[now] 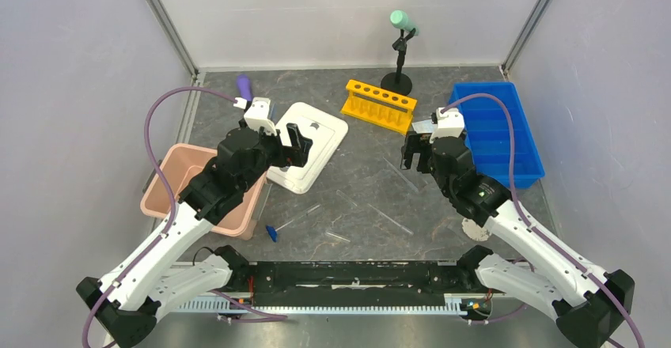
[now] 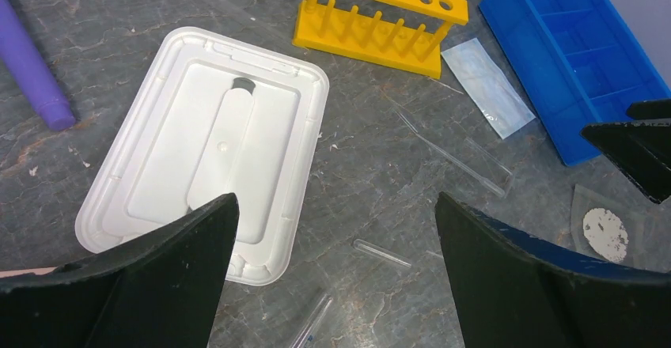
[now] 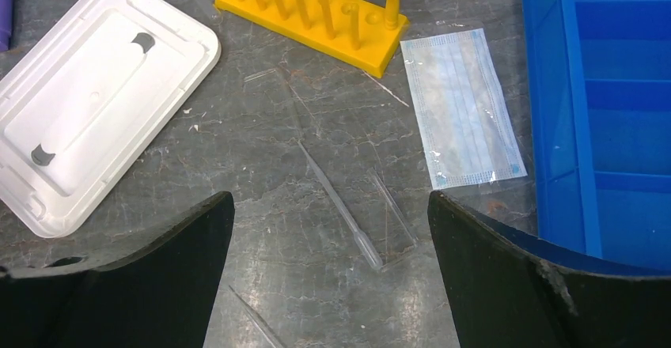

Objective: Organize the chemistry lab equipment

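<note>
My left pincer (image 2: pixel 334 206) hangs wide open above the worktop (image 1: pixel 372 182), gripping nothing. The white tray (image 2: pixel 277 71) lies under and ahead of its left finger, with the purple cylinder (image 2: pixel 32 71) further out on that side. The yellow rack (image 2: pixel 380 24) stands straight ahead. One short clear tube (image 2: pixel 382 252) lies on the stone just ahead of the gap between its fingers. The round clear dish (image 2: pixel 605 233) (a white disc inside it) sits off beyond its right finger.

My right pincer (image 3: pixel 328 198) is also spread wide and empty. Two thin clear tubes (image 3: pixel 340 202) lie directly ahead of it, between its fingers. The pale blue face mask (image 3: pixel 463 119) lies flat ahead of its right finger, between the yellow rack and the blue bin (image 3: pixel 554 126).

The blue-capped tube (image 1: pixel 273 232) lies behind my left pincer, towards the arm bases, just beside the corner of the pink basin (image 1: pixel 170 182).
</note>
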Motion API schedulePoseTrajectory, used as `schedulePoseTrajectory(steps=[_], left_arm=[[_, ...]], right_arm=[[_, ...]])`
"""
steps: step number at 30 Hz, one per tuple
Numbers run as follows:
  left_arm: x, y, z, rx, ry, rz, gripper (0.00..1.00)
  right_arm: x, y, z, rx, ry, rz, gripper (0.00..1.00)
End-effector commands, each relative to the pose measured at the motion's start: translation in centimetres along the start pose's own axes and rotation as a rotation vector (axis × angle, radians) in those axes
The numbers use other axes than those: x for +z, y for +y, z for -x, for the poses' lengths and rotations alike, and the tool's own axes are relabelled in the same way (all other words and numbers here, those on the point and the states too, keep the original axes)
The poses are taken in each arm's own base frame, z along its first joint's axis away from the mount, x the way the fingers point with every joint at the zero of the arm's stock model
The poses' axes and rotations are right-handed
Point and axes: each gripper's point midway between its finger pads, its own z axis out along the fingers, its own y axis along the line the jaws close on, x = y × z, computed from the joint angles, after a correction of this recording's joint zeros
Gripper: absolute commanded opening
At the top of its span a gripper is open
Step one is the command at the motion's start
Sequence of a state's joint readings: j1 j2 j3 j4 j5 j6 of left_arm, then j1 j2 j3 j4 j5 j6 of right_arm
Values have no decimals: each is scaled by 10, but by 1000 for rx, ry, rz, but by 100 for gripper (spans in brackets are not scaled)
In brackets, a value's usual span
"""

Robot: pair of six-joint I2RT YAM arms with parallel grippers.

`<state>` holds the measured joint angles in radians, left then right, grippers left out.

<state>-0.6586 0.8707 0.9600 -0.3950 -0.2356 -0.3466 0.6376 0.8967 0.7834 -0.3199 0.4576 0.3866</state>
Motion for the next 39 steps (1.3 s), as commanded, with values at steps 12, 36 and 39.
schedulePoseTrajectory(steps=[12,36,39], left_arm=[[0,4,8,31,-32,24,100],[-4,6,10,29,-44,27,100],[-4,6,9,29,-40,27,100]], right_arm=[[-3,0,11,46,-29,-13,99],[-4,49,-148,-208,439,401,40],[-10,48,-170,-253,500,412,39]])
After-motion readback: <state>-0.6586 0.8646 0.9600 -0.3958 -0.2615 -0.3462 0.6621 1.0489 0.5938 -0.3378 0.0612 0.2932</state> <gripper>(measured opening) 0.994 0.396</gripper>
